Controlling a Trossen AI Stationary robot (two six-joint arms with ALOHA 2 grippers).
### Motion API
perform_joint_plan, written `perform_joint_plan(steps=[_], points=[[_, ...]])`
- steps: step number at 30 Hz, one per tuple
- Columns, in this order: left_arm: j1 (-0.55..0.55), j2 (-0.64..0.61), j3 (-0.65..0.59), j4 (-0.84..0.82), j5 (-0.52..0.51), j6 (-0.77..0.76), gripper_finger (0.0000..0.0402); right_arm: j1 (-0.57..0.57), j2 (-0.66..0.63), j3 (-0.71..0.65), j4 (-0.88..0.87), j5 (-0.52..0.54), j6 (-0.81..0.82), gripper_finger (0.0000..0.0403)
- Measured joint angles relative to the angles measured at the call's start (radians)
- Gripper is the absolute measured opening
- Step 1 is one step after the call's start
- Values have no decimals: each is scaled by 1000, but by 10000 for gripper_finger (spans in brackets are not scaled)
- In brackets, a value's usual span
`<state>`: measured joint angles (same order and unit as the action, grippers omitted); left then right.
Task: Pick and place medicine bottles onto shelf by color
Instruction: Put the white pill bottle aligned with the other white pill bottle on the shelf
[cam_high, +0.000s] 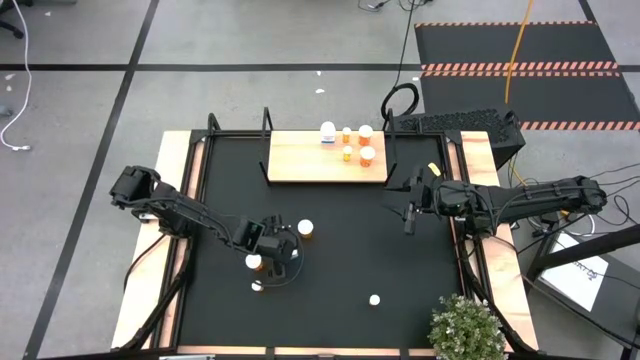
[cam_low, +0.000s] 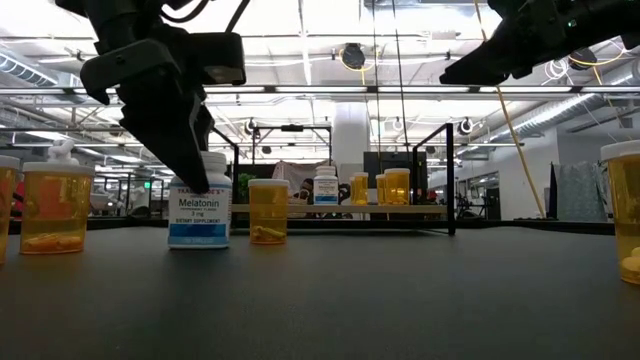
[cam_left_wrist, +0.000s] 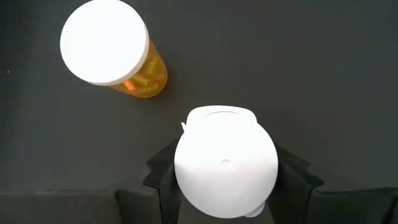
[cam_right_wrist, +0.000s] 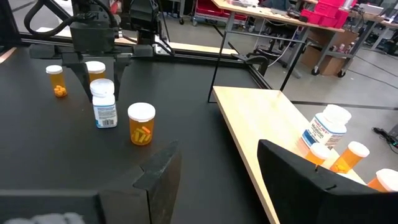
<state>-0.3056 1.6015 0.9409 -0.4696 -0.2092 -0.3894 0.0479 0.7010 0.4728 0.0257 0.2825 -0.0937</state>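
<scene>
L gripper (cam_high: 279, 250) low over front-left of table, pointing down, fingers (cam_left_wrist: 163, 180) spread either side of a white cap. R gripper (cam_high: 409, 205) raised mid-right, fingers apart, holding nothing.

A robotics lab in a large open industrial hall. A black-topped counter (cam_high: 330, 250) with pale wooden side strips stands on a grey concrete floor (cam_high: 80, 100) marked with black tape lines. At two o'clock lies a black floor mat (cam_high: 520, 45) edged in orange hazard stripes, crossed by a yellow cable (cam_high: 517, 50). Overhead run bright ceiling strip lights (cam_low: 330, 20) and exposed pipes; behind stand metal frames and other workbenches (cam_right_wrist: 280, 12).
</scene>
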Motion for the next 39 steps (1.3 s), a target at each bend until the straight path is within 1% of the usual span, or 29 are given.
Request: perform_joint_plan(steps=[3,6,9,14,19,23,29,34,39], points=[[11,0,2,-5,3,3,180,0,0,0,0,0,0,205],[20,0,51,-98,9,30,191,0,0,0,0,0,0,205],[33,0,143,-201,10,77,189,0,0,0,0,0,0,205],[63,0,330,-356,10,214,176,0,0,0,0,0,0,205],[116,-1,491,-445,10,338,185,0,0,0,0,0,0,205],[162,-1,598,-524,9,397,188,0,0,0,0,0,0,205],[239,-1,696,-586,10,470,189,0,0,0,0,0,0,205],[314,-1,753,-591,10,535,190,0,0,0,0,0,0,205],[400,-1,794,-583,71,597,190,0,0,0,0,0,0,205]])
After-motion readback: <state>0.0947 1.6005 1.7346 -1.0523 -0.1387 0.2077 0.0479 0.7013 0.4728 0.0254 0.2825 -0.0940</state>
